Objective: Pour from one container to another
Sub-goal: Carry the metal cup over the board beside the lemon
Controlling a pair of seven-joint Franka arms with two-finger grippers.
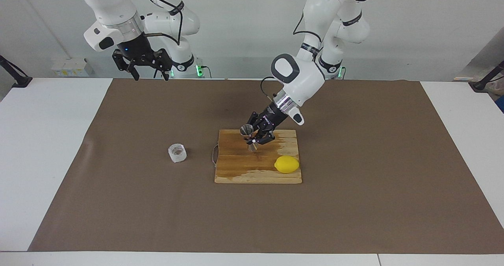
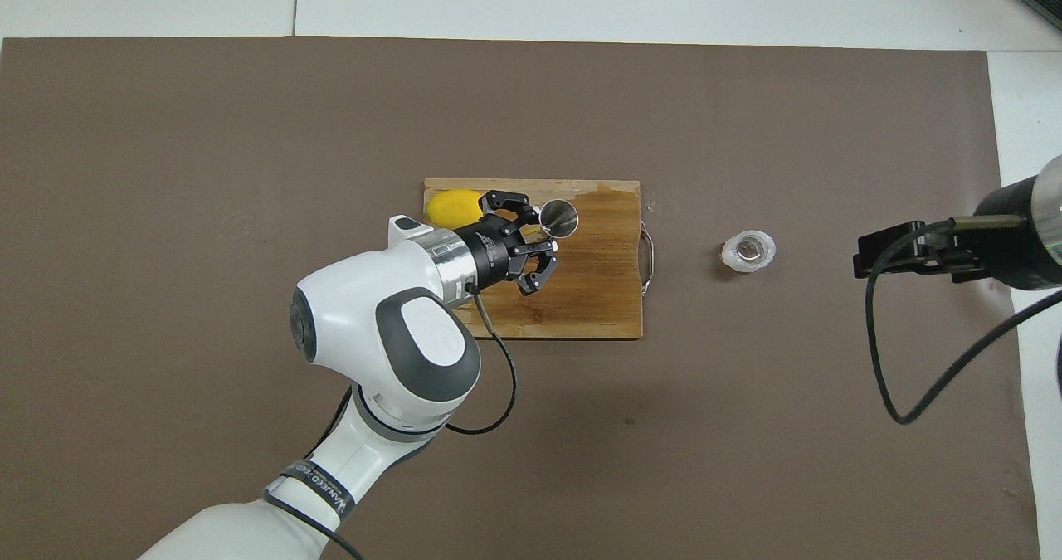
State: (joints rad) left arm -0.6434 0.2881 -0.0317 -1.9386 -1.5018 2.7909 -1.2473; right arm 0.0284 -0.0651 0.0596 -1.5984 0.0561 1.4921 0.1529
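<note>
My left jaws [image 1: 254, 138] [image 2: 533, 241] are drawn in narrow around the waist of the steel jigger [image 1: 248, 135] [image 2: 559, 217], and I carry it clear of the wood, over the cutting board [image 1: 236, 161] [image 2: 597, 294]. The jigger leans a little, its open mouth upward and tipped toward the right arm's end of the table. My left arm comes down at a slant from its base to reach it.

On the board, at the corner toward the left arm's end and farther from me, lies a yellow lemon [image 1: 286, 164] [image 2: 452, 204], apart from the jigger. The board's wire handle [image 1: 214, 154] [image 2: 649, 255] faces the right arm's end. The board rests on a brown mat [image 1: 354, 203] [image 2: 207, 129] spread over the white table [image 1: 47, 140] [image 2: 581, 0].

The translucent whitish cup [image 1: 177, 153] [image 2: 748, 251] stands upright on the mat, near the board's handle end and toward the right arm's side, brownish within.

My right jaws [image 1: 149, 67] [image 2: 904, 249] wait spread wide and hold nothing, raised over the mat's edge by that arm's base.
</note>
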